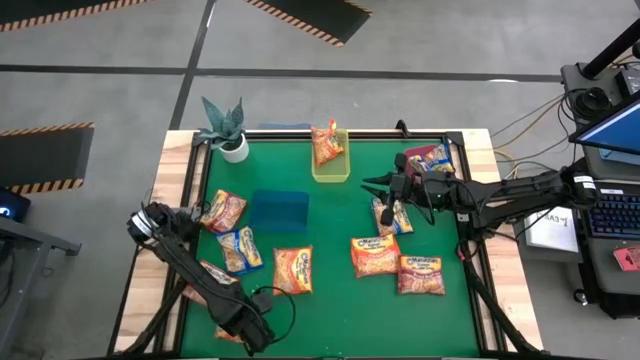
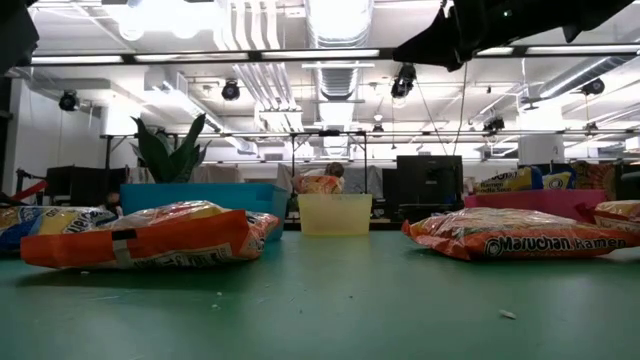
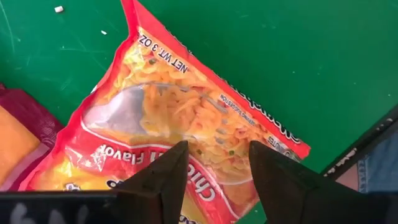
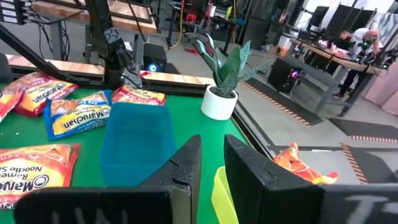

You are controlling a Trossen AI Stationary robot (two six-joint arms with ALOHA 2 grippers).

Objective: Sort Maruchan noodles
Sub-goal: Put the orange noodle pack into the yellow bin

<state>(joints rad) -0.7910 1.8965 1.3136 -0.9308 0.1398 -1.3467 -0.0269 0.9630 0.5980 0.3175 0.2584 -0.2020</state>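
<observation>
Green table (image 1: 330,300), left gripper (image 3: 214,180) jaws apart over orange noodle packet (image 3: 186,118)

you'll find packets (image 1: 375,256) spread across your worktop (image 1: 330,310), a plant (image 1: 226,128) far left, bins (image 1: 331,165) along the far edge.

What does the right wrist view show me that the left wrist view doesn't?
Only the right wrist view: the blue bin, the potted plant, a blue-edged Maruchan packet, the yellow bin's rim, and a person at a far bench. Only the left wrist view: a close look at an orange chicken-flavor packet under the left gripper, jaws open. Both: the green table mat.
</observation>
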